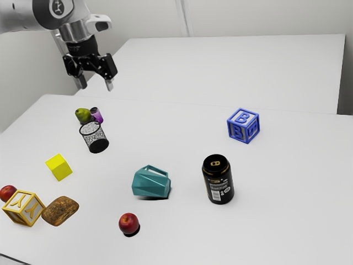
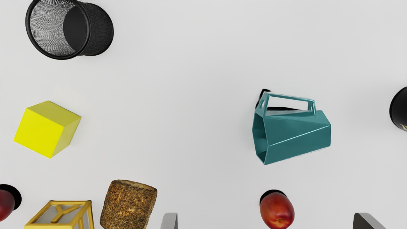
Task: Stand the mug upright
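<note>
The black two-finger gripper is held aloft at the exterior view's far left, its fingers spread wide with nothing gripped. The teal faceted mug is laid on its side on the white table, its mouth turned toward the exterior view's left. It is flanked by a yellow cube at left and a black drink can at right.

Mug, teal, faceted; lying on side on table between can and yellow block, open end toward block.
</note>
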